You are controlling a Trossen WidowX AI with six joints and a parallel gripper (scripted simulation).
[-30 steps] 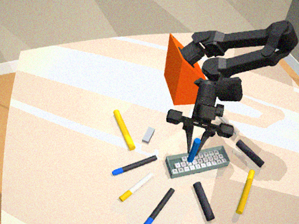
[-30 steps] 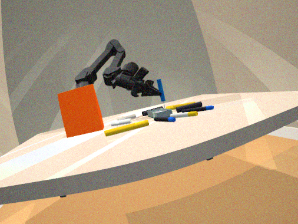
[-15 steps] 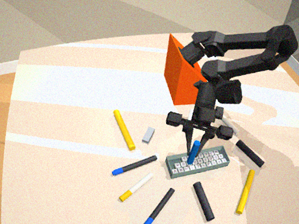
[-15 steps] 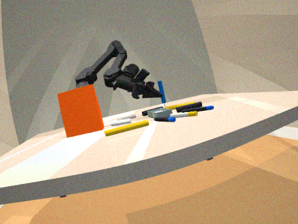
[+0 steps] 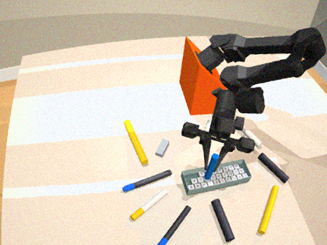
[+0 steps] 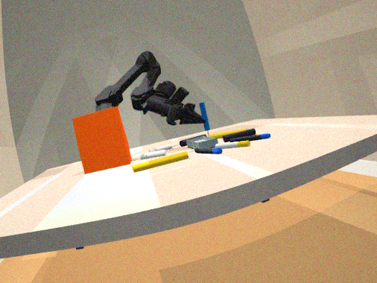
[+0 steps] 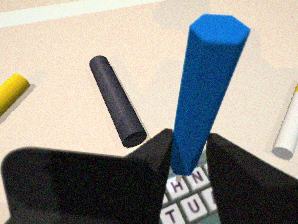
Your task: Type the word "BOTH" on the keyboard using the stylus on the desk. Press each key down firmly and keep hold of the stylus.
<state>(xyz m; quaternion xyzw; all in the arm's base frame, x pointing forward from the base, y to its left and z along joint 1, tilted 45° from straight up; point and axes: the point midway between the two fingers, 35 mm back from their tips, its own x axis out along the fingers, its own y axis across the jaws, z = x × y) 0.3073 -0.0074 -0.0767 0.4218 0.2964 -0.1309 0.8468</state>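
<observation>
The stylus [image 5: 211, 166] is showing plain blue. The keyboard [image 5: 216, 176] is looking grey-green with white keys. The big block [image 5: 196, 82] is glowing orange, and the gripper [image 5: 215, 154] is appearing black.
</observation>
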